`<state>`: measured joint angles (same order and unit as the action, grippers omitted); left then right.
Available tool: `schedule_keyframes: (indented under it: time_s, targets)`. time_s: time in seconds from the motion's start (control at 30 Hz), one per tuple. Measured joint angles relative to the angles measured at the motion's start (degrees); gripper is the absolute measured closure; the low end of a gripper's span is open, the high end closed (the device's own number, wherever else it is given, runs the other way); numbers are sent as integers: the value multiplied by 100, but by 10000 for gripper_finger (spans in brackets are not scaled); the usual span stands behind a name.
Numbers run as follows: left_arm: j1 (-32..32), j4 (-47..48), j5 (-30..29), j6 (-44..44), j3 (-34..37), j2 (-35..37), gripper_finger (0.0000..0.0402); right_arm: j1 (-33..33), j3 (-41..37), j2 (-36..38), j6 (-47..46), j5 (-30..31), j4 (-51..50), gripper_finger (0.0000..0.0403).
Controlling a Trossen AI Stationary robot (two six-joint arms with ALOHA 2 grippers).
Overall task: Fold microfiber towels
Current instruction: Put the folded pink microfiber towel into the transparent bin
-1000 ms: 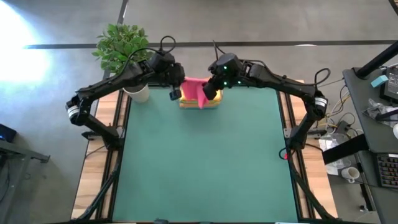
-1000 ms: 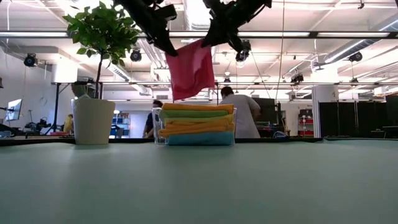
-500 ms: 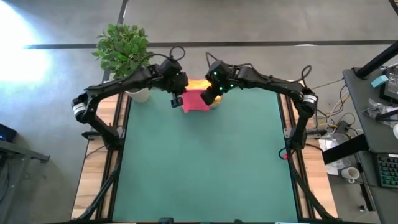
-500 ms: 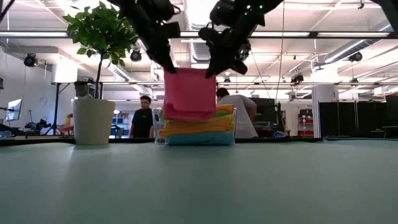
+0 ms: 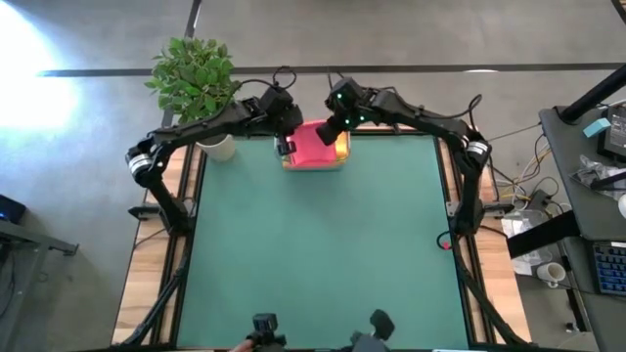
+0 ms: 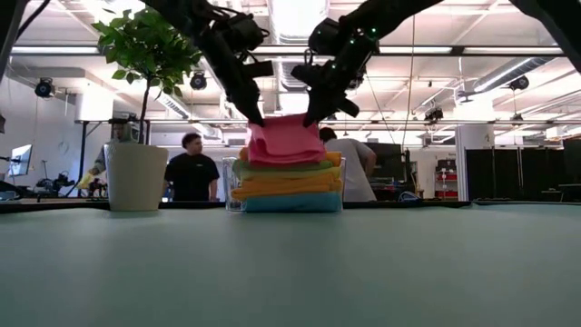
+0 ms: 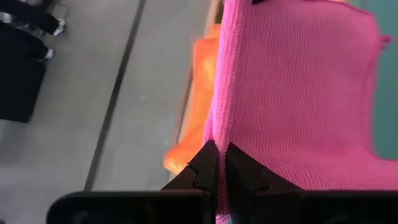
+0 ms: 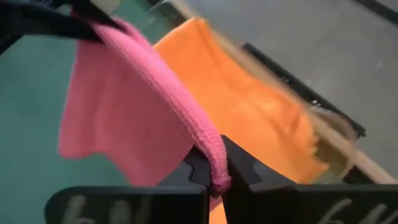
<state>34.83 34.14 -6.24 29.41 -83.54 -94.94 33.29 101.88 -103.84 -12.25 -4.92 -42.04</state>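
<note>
A pink microfiber towel (image 6: 286,141) lies bunched on top of a stack of folded towels, orange (image 6: 289,186), green (image 6: 277,168) and light blue (image 6: 290,203). The stack sits in a clear tray (image 6: 231,193) at the middle of the table's far edge. My left gripper (image 5: 286,145) is shut on the pink towel's left end. My right gripper (image 5: 333,132) is shut on its right end. In the high view the pink towel (image 5: 315,149) covers most of the stack. My left gripper pinches the pink towel's thick folded edge (image 7: 219,127) between its two fingertips, slanting down from the table's left. The towel spreads away from the fingers and rests on the stack. My right gripper pinches a rolled fold at the towel's other end (image 8: 212,163) between its fingertips, slanting down from the right. The cloth sags slack from there onto the orange towel (image 8: 249,112).
A potted plant (image 5: 196,73) in a white pot (image 6: 136,177) stands at the far left corner. The green table mat (image 5: 313,254) stretches bare toward the near edge. People (image 6: 191,173) stand in the room behind the table.
Both grippers have come down and toward the far edge with the pink towel. It hung below them above the tray a second ago; now its lower part has settled, bunched, on top of the stack. Both stayed shut.
</note>
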Motion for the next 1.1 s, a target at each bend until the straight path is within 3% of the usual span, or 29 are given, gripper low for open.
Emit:
schedule_keyframes:
  time_s: [0.5, 0.67, 0.93, 1.1]
  targets:
    - [295, -533, -145, 7, 2, -533, 400, 169, 274, -835, 168, -83, 51, 394]
    - [312, -671, -203, 6, 4, -756, 379, 161, 287, -1003, 315, -16, -6, 394]
    - [317, -512, -377, -4, 6, -879, 325, 169, 287, -967, 762, 515, -335, 394]
    - [310, -361, -673, -18, 11, -764, 340, 162, 287, -733, 1032, 511, -463, 394]
